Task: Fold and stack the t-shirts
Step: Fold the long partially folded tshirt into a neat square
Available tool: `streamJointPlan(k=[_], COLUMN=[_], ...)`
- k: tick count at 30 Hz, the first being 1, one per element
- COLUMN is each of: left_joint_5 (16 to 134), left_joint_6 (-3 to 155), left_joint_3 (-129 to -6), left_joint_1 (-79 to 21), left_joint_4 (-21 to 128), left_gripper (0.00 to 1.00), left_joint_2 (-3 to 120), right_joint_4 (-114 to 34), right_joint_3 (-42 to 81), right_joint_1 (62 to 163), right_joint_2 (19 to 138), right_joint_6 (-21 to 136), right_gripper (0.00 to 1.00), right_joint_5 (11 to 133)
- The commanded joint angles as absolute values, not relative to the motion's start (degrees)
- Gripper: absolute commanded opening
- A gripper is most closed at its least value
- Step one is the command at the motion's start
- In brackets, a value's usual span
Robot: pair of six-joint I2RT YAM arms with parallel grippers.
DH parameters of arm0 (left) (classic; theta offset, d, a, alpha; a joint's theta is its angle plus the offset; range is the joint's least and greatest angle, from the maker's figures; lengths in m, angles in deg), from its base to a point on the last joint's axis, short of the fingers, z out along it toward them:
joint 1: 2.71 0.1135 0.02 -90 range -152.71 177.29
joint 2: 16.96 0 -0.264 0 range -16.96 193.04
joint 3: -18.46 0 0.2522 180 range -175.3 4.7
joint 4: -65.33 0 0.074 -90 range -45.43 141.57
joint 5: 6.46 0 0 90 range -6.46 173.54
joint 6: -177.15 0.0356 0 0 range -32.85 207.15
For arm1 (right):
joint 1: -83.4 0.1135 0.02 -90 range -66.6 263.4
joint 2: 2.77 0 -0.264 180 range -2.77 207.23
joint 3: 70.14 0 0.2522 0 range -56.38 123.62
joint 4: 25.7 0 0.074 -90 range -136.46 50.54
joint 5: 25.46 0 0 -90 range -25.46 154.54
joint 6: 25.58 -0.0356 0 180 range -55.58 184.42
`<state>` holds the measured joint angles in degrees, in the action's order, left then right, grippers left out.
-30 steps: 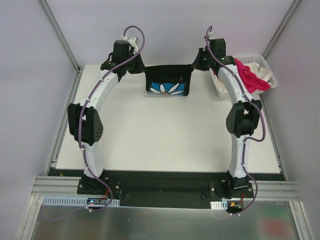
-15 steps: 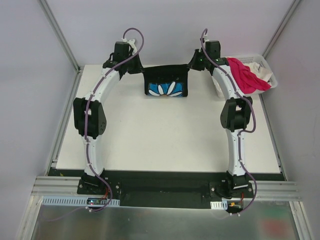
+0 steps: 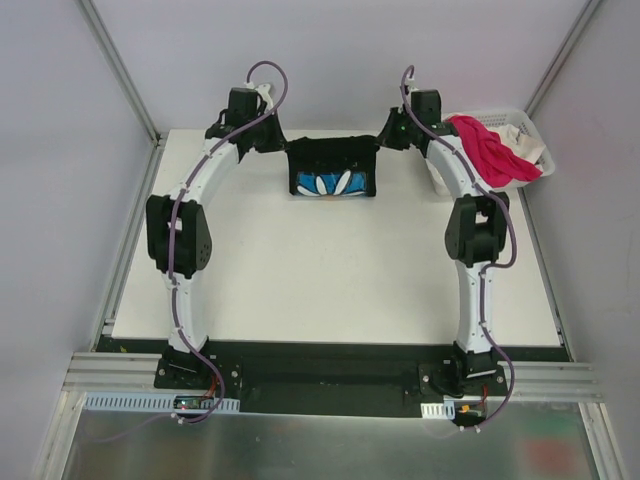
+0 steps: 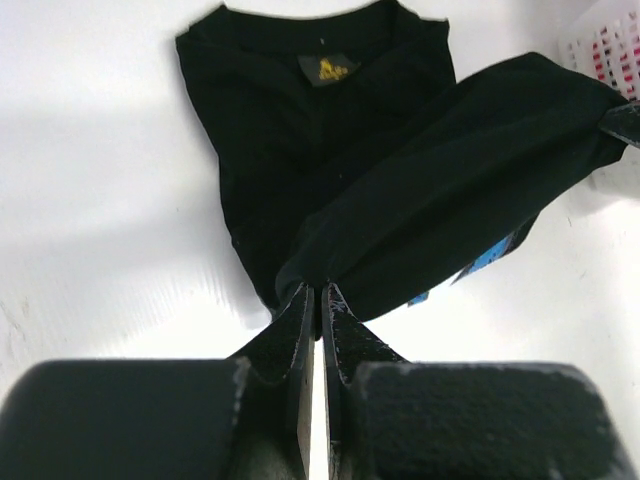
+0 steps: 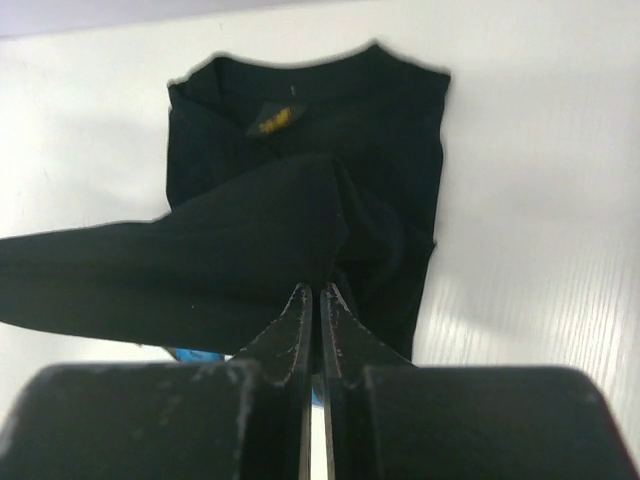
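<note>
Less daisy print shows than a second ago as the left gripper and right gripper, each clamped on a black shirt corner, hold it near the table's far edge, left of the basket, with open tabletop nearer the bases.

A fold of the black t-shirt hides part of the daisy print. The frame edge cuts off the white basket; the neck label, perhaps a logo, is unreadable.
</note>
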<state>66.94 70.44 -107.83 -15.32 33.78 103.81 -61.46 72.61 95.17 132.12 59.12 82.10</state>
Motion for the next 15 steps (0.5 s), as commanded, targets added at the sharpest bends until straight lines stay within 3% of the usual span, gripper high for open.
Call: streamJointPlan(k=[1, 15], left_joint_5=[67.2, 69.1], left_joint_6=[71.2, 67.8], left_joint_3=[-101.8, -72.0], left_joint_1=[-14.0, -19.2], left_joint_4=[33.8, 34.3], left_gripper=[0.00, 0.00], left_joint_2=[93.3, 64.2], right_joint_4=[-60.3, -56.6], right_joint_3=[64.6, 23.5], right_joint_1=[94.3, 97.5], right_joint_2=[119.7, 87.3], right_joint_6=[60.8, 58.1], right_gripper=[0.01, 0.01], right_joint_5=[80.2, 79.4])
